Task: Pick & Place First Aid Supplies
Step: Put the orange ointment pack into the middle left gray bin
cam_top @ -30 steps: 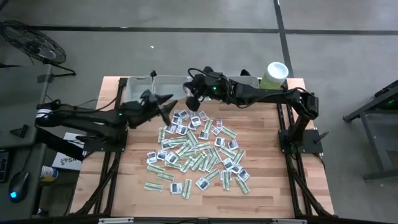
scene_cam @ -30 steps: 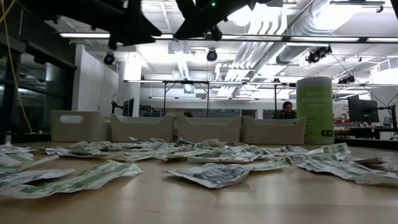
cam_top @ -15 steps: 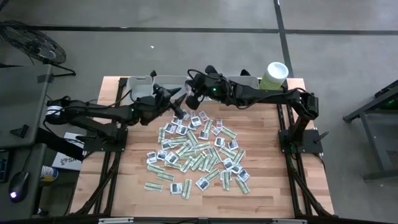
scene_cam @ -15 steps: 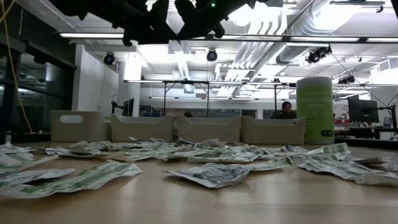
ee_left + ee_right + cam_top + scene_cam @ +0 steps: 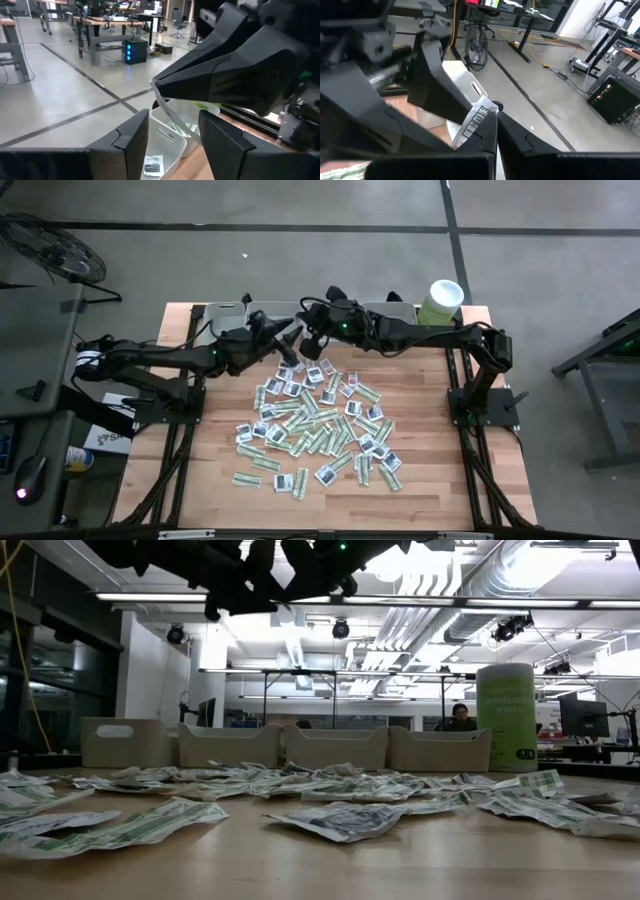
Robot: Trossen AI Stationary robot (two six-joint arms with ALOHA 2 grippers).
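— Starting nearest the low camera: what lies on the table (image 5: pixel 420 480)?

— Dozens of first aid supplies (image 5: pixel 318 425), strewn flat over the middle of the wooden top. Some are narrow pale green-white strips, others squarish white packets with dark marks. They overlap and curl up at the edges.

— How would they handle?

— I judge them very light, thin and floppy, probably slick. A grip is best taken on a lifted edge or a corner, and on one lying clear of its neighbours, or two may come up together.

— Above the pile?

— Both arms meet near the far edge, held high. The right gripper (image 5: pixel 492 127) has its jaws together, clamped on one sachet (image 5: pixel 476 120) by its upper end; the rest hangs down free. In the left wrist view the same packet (image 5: pixel 167 112) shows edge-on, hanging from the right fingers.

— The left gripper (image 5: pixel 170 135)?

— Jaws apart, just in front of that sachet, not touching it.

— Behind them?

— A row of white bins (image 5: pixel 335 748) along the far edge, one already holding a packet (image 5: pixel 152 165). A tall green tub (image 5: pixel 441 301) stands at the far right corner.
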